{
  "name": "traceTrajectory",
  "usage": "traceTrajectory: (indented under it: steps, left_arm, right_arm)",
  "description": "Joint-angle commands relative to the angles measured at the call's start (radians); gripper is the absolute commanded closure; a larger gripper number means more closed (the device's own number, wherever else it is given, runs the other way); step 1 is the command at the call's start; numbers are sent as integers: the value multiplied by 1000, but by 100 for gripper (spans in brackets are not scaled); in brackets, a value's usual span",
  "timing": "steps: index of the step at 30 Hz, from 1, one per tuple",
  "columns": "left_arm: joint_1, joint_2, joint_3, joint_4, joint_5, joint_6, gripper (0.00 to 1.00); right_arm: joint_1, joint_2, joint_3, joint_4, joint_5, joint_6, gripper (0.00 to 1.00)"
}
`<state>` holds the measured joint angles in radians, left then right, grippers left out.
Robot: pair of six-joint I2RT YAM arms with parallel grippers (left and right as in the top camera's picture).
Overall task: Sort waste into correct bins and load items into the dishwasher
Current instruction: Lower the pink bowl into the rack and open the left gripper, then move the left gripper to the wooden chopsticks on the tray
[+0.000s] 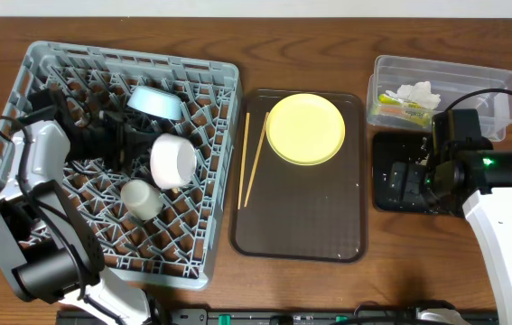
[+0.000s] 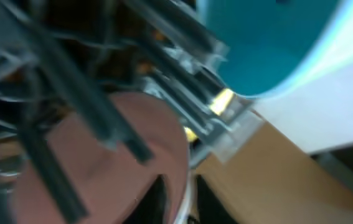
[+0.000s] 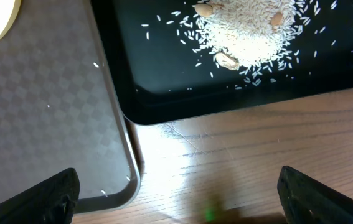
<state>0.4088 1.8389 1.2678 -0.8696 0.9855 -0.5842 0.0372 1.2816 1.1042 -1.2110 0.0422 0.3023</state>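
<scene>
The grey dishwasher rack [image 1: 206,81] holds a light blue bowl [image 1: 153,101], a white bowl [image 1: 172,161] and a small cream cup [image 1: 141,199]. My left gripper [image 1: 122,137] reaches into the rack beside the white bowl. The left wrist view is blurred; a thin white rim [image 2: 187,186] lies between its dark fingers [image 2: 161,200], under the blue bowl [image 2: 269,43]. The yellow plate [image 1: 305,128] and chopsticks [image 1: 254,158] lie on the brown tray [image 1: 301,226]. My right gripper [image 1: 407,183] hangs wide open and empty [image 3: 185,205] by the black tray [image 3: 164,106], which holds rice scraps [image 3: 251,31].
The clear tub [image 1: 499,104] at the back right contains the snack wrapper [image 1: 398,108] and the white tissue [image 1: 418,92]. A strip of bare wood [image 3: 238,162] separates the brown tray's corner [image 3: 126,180] from the black tray. My right arm covers much of the black tray from above.
</scene>
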Motion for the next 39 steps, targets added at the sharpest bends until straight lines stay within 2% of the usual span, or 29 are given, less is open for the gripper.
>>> traceTrajectory:
  steps: [1, 2, 4, 8, 13, 18, 22, 26, 29, 32, 39]
  left_arm:
    - [16, 11, -10, -4, -100, 54, 61]
    - [21, 11, -9, -1, -100, 61, 56]
    - [34, 6, -3, 8, -100, 82, 52]
    - [45, -29, 29, 19, -101, 138, 50]
    - [27, -152, 41, 73, -108, 225, 49]
    - [-51, -317, 41, 101, -253, 342, 48]
    - [-193, -429, 41, 97, -386, 416, 55]
    - [-395, -460, 40, 97, -524, 427, 58]
    - [-553, -430, 28, 106, -631, 435, 73]
    - [-673, -373, 24, 124, -692, 439, 81]
    - [-834, -203, 24, 224, -698, 517, 81]
  right_arm:
    - [-8, -12, 14, 0, 14, -27, 1]
    - [-8, -12, 14, 0, 14, -27, 1]
    - [-8, -12, 14, 0, 14, -27, 1]
    - [-8, -12, 14, 0, 14, -27, 1]
    - [-8, -12, 14, 0, 14, -27, 1]
    - [-8, -12, 14, 3, 14, -27, 1]
    - [-8, -12, 14, 8, 14, -26, 1]
    - [-8, -12, 14, 9, 13, -26, 1]
    - [-8, -12, 14, 10, 13, -26, 1]
    - [-8, -12, 14, 10, 13, -27, 1]
    - [-8, -12, 14, 10, 13, -27, 1]
